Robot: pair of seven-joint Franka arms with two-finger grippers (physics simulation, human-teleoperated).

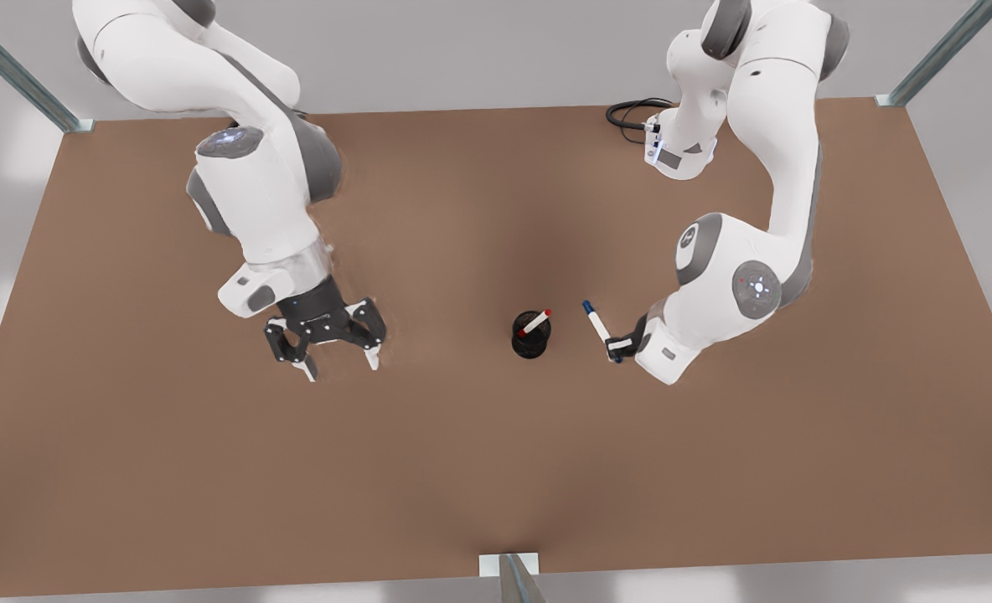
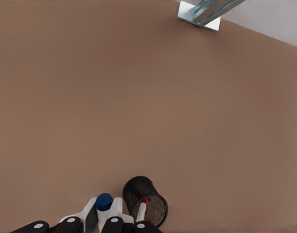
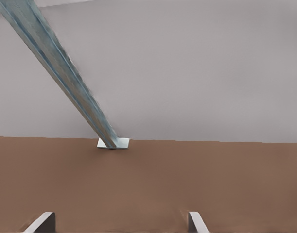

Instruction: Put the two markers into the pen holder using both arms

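The black mesh pen holder (image 1: 531, 342) stands on the brown table (image 1: 462, 469) near the middle. A red-capped marker (image 1: 534, 322) leans inside it, cap sticking out. Just to the front view's right of the holder, my left gripper (image 1: 618, 347) is shut on the blue-capped marker (image 1: 596, 322), which tilts up toward the holder. In the left wrist view the blue cap (image 2: 104, 201) sits between the fingers (image 2: 85, 213), close beside the pen holder (image 2: 133, 187) with the red marker (image 2: 141, 209). My right gripper (image 1: 341, 360) hangs open and holds nothing over the table at the front view's left; its fingertips (image 3: 41, 222) stand wide apart.
A black cable (image 1: 630, 113) coils at the table's far edge by the arm's base. Metal frame posts (image 1: 23, 79) stand at the far corners, and a bracket (image 1: 508, 565) sits at the near edge. Bare tabletop surrounds the holder.
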